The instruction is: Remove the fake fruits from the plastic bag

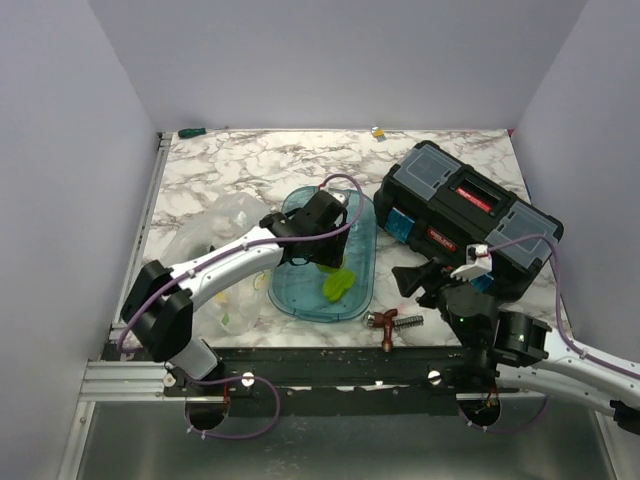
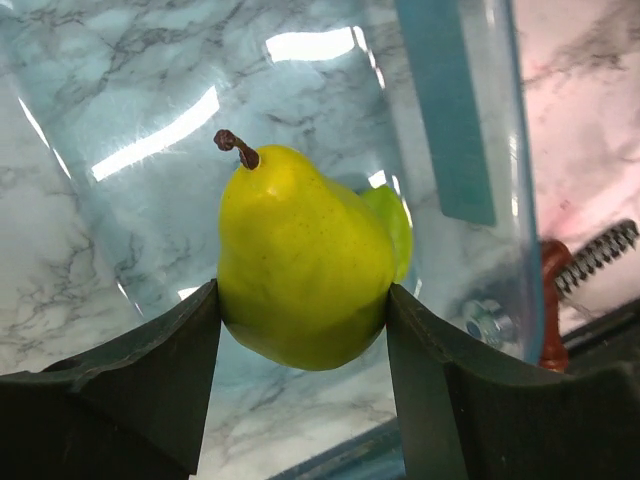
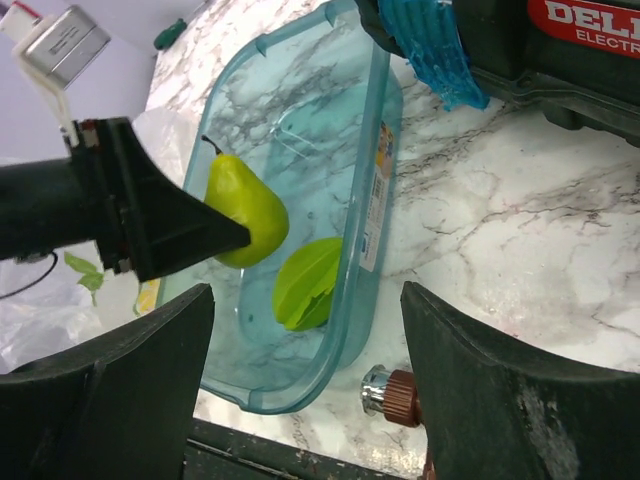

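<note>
- The teal tray (image 1: 296, 296) sits mid-counter (image 1: 230, 165), with a light green fruit (image 1: 338, 284) lying at its near end.
- The left jaws reach into the tray and clamp the yellow-green pear (image 2: 300, 270) by its broad lower half.
- The plastic bag (image 1: 215, 235) lies crumpled just left of the tray; its contents are unclear.
- The right jaws stand wide and empty, between the black toolbox (image 1: 470, 215) and the tray.
- A copper fitting (image 1: 385, 322) lies by the tray's near rim.
- Bare counter lies behind the tray.

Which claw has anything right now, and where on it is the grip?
The left claw grips the yellow-green pear across its wide lower body, pinched from both sides. The right claw is open and empty.
</note>
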Robot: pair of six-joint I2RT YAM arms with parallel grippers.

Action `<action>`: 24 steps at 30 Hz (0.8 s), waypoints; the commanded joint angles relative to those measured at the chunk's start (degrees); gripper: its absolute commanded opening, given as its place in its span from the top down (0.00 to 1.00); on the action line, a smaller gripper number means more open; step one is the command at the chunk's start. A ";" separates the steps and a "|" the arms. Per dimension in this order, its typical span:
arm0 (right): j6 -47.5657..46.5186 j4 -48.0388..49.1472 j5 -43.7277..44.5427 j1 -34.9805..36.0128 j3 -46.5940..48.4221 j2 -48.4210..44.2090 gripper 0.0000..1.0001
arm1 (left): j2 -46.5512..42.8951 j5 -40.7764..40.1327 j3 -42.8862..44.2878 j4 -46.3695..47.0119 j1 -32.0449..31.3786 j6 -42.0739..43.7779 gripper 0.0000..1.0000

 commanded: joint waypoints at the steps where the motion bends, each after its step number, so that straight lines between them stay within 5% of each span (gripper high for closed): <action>1: 0.59 -3.01 1.22 -0.14 -0.05 1.74 0.22 | 5.96 -0.64 5.75 -3.24 2.71 1.69 0.80; 11: -0.54 0.67 -1.82 -0.04 1.34 8.48 0.22 | 28.43 6.31 30.28 -13.25 5.95 7.77 0.74; 19: -0.45 1.20 -1.40 -0.06 0.02 6.23 0.22 | 31.17 11.80 28.57 -10.98 5.53 6.90 0.65; 24: -0.80 1.86 -1.43 -0.10 -0.07 6.90 0.22 | 30.43 13.77 26.53 -9.08 5.40 6.72 0.44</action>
